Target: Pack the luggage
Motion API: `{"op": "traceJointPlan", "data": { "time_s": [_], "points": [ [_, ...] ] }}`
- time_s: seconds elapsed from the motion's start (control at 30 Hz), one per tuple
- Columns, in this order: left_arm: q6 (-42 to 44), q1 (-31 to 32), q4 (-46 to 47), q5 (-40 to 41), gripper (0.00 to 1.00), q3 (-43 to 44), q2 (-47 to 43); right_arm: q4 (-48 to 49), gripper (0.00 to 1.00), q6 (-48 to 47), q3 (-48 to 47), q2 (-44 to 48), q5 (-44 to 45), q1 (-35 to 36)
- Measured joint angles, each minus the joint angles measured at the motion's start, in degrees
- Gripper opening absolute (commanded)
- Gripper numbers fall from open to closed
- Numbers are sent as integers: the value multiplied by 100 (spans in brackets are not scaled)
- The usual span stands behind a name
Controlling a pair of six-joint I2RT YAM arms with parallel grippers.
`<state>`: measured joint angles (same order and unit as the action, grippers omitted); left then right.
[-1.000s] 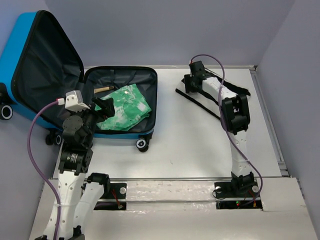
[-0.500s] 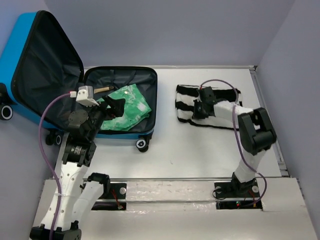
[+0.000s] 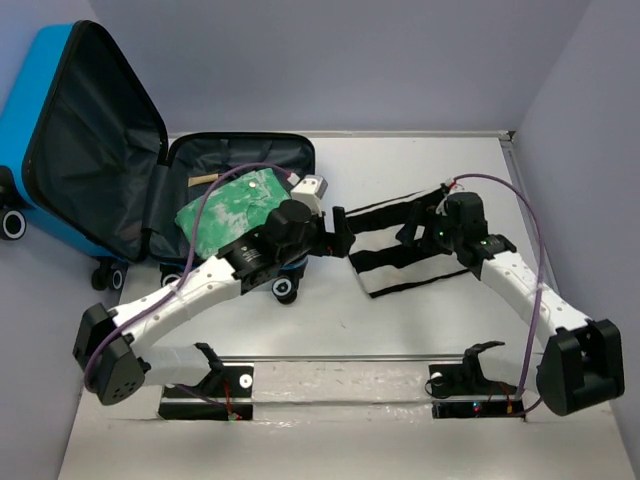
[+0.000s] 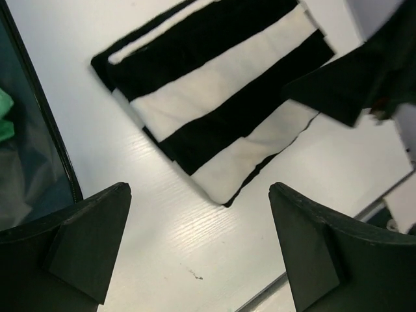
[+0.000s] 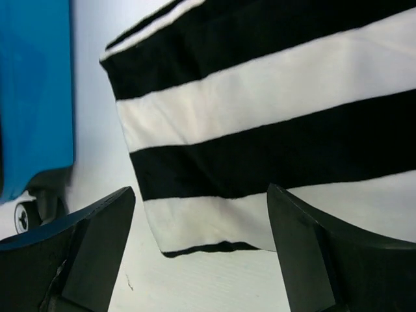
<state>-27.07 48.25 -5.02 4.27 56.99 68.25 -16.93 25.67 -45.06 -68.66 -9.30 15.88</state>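
Tools first: the left tool [image 4: 197, 195] is wide open with nothing in it, hanging by the left edge of a folded black-and-white striped cloth [image 3: 400, 255] on the table [image 3: 420, 330]. The right tool [image 5: 200, 195] is spread open too, poised over the same cloth from the other side and not gripping anything as far as I can see. My worry is both arms crowding one small piece of fabric. If they go in together the fingers could knock each other, or each could pinch a different layer, so the fold comes apart and the thing drags along as a floppy mess. A shallow pinch on just the top layer would probably do the same. Further back and to the left, the luggage [image 3: 250, 160] lies open on the table, lid [image 3: 90, 130] propped up, with a green garment [image 3: 225, 215] inside. Its right rim and a wheel [image 3: 284, 289] sit just beside the left tool, so a low carry could snag the cloth on that edge. The right tool is well apart from it.
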Motion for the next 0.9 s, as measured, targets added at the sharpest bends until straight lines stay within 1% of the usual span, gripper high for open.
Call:
{"op": "traceJointPlan", "data": {
  "time_s": [0.17,0.3,0.47,0.73,0.83,0.87,0.9],
  "points": [
    [-398,520,-133,800,99,109,1008,-81,88,70,17,686,142,-540],
    [-920,767,7,1401,99,232,1827,-96,90,118,20,1095,214,-907],
    [-1499,791,98,1862,99,404,2667,-216,90,120,-44,1217,223,-1167],
    [-1762,789,136,2225,99,1292,4061,-262,90,90,-90,1384,61,-1209],
    [-1790,776,144,2271,95,1661,4559,-278,90,70,-90,1480,13,-1209],
    [-1762,754,160,2352,92,1740,4701,-278,90,68,-90,1513,-2,-1209],
    [-1770,748,203,2420,77,1827,4793,-278,90,66,-90,1539,-15,-1209]
  ]
}}
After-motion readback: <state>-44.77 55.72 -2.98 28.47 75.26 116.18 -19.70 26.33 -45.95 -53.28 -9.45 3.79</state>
